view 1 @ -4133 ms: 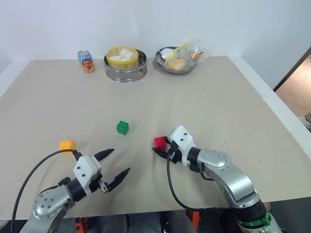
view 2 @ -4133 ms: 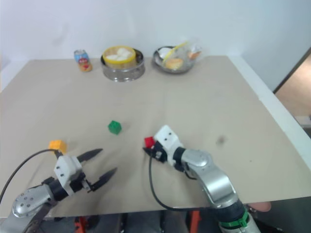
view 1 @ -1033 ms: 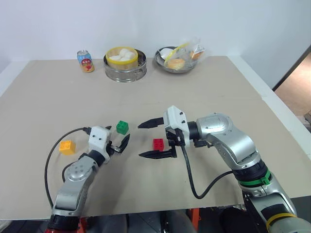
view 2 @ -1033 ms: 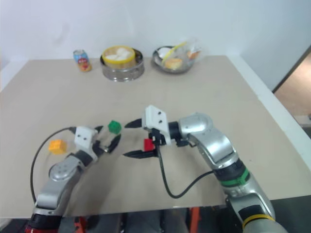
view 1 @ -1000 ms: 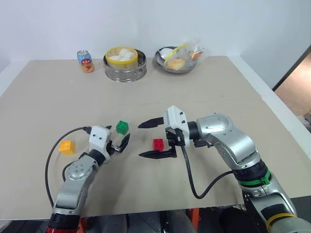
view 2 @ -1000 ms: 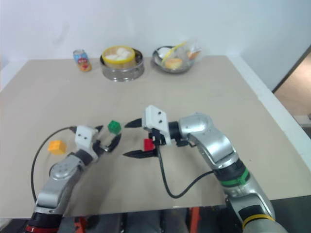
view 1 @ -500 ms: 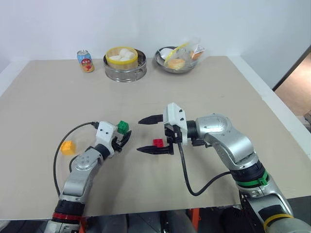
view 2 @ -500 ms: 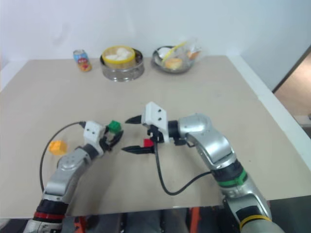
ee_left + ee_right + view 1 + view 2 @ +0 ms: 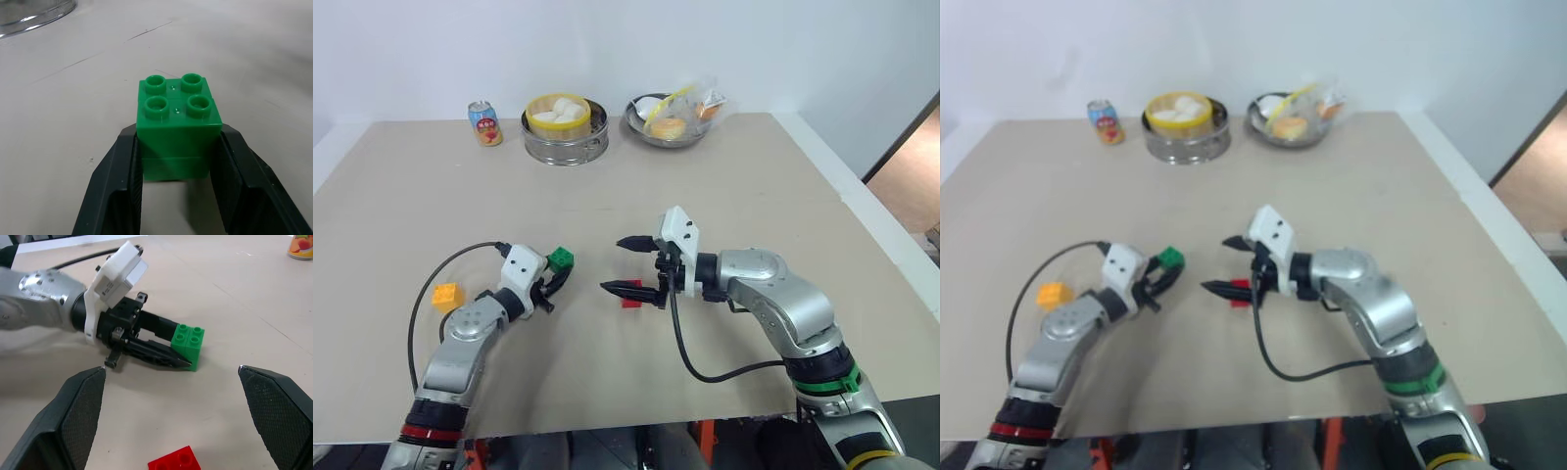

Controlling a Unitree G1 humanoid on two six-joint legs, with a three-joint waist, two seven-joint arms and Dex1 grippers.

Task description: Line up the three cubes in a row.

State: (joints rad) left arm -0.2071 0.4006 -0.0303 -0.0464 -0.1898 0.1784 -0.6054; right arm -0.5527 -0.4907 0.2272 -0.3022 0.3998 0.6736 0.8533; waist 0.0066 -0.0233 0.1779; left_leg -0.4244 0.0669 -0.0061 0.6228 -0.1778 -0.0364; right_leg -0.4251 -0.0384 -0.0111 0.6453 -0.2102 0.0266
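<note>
My left gripper (image 9: 558, 268) is shut on the green cube (image 9: 561, 259), which sits on the table left of centre; its two black fingers (image 9: 117, 186) press the cube's (image 9: 176, 117) sides. The red cube (image 9: 631, 298) lies to the right of it, partly hidden behind the lower finger of my right gripper (image 9: 614, 263). That gripper is open and points left toward the green cube (image 9: 188, 345), with the red cube (image 9: 174, 461) just beneath it and nothing between its fingers. The orange-yellow cube (image 9: 446, 296) lies apart, at the far left.
At the table's far edge stand a soda can (image 9: 486, 122), a metal steamer with white buns (image 9: 567, 127) and a metal bowl of bagged food (image 9: 673, 119). The table's right edge (image 9: 862, 211) runs diagonally.
My left gripper has closed on the green cube. My right gripper has shifted a little right, staying open over the red cube.
</note>
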